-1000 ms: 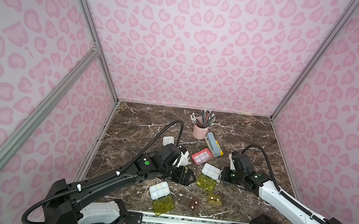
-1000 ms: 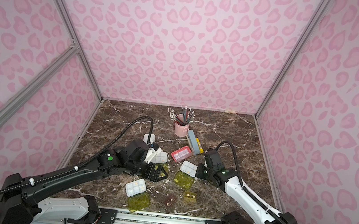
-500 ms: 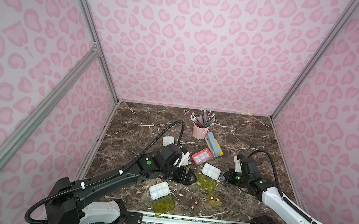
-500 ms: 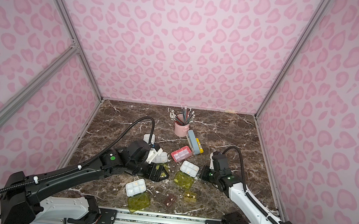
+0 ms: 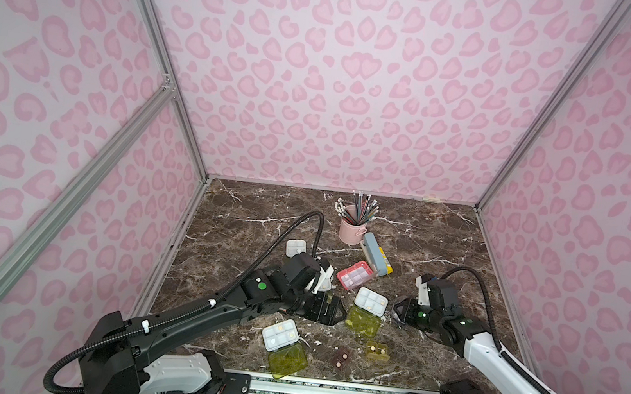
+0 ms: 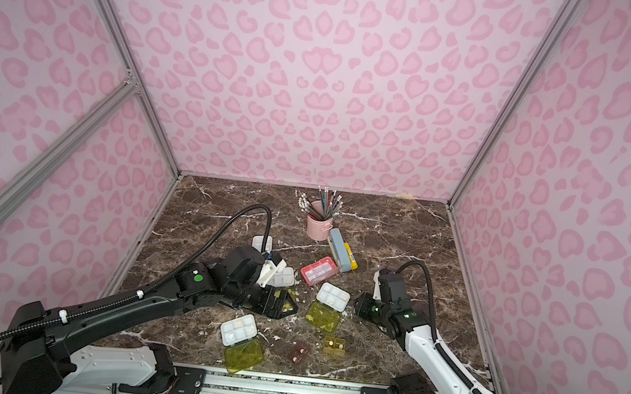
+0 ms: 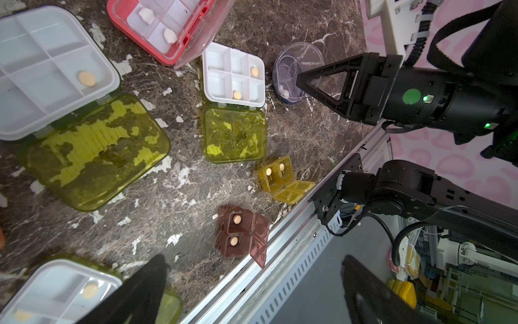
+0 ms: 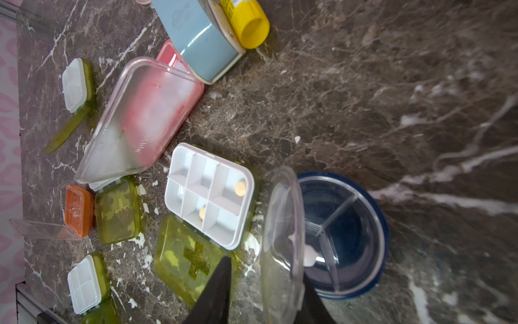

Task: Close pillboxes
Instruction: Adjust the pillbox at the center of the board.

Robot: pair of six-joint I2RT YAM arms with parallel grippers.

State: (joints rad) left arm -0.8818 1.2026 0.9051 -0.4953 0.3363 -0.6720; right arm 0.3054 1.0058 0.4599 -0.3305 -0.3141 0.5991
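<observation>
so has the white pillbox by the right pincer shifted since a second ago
no, the white pillbox lies where it was, same gap to the stapler

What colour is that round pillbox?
The round pillbox is dark blue; clearest in right wrist view.

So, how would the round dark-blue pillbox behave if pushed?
The round dark-blue pillbox is probably light: thin plastic, one pill visible inside. Its raised clear lid should swing easily. It may slide on the smooth marble table.
</observation>
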